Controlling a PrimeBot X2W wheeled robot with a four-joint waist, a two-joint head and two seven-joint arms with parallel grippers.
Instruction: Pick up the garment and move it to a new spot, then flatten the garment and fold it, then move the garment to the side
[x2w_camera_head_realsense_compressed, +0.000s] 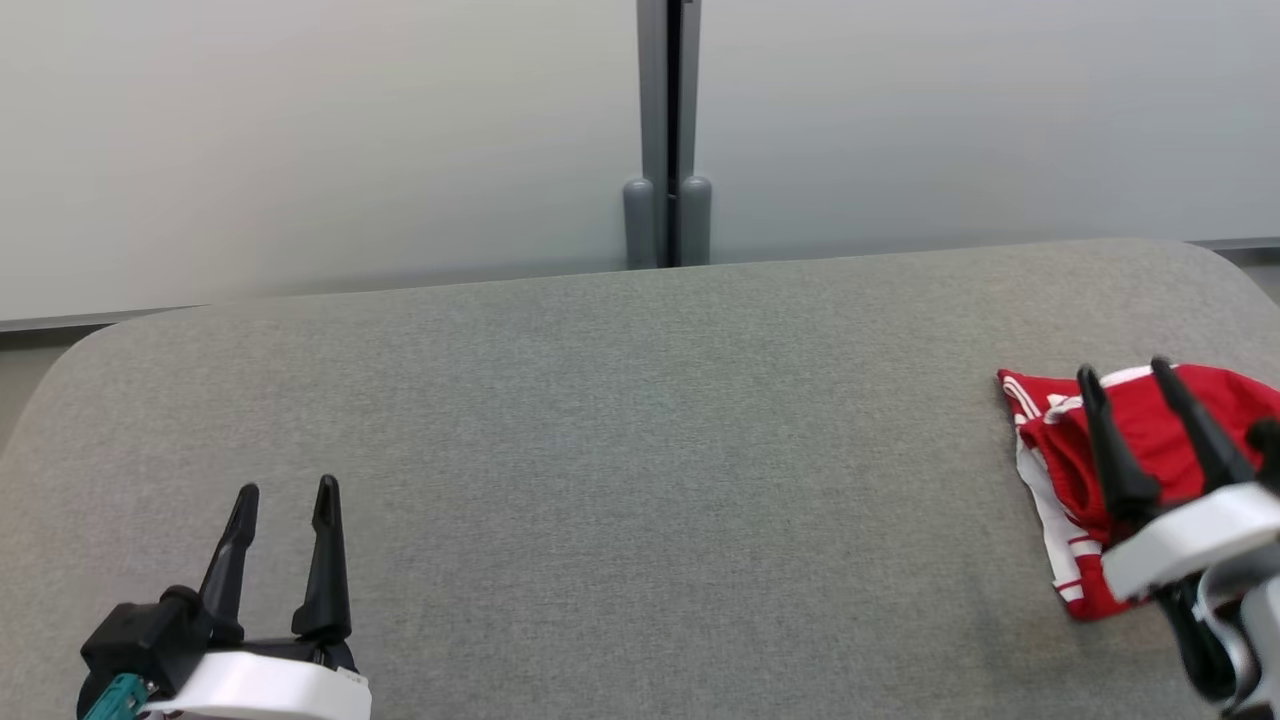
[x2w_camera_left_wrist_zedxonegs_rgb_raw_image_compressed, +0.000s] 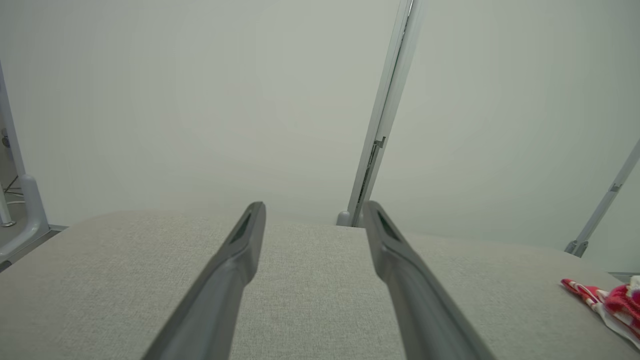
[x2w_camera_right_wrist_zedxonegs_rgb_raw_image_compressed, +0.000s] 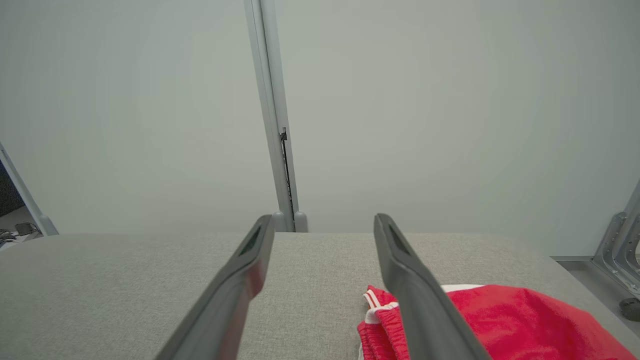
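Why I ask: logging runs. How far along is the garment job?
Done, it seems: garment lies in a compact bundle at the right of the table; whether it is folded I cannot tell. In hand: nothing; right gripper over it, jaws open, left gripper open too. Left: perhaps nothing.

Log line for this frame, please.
left gripper: open, over bare table | right gripper: open, above garment, not gripping | garment: red, lying on table's right side

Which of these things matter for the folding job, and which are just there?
Part of the job: red garment; right tool, open over it; left tool, open; grey padded table.
Just there: grey post; pale wall panels.
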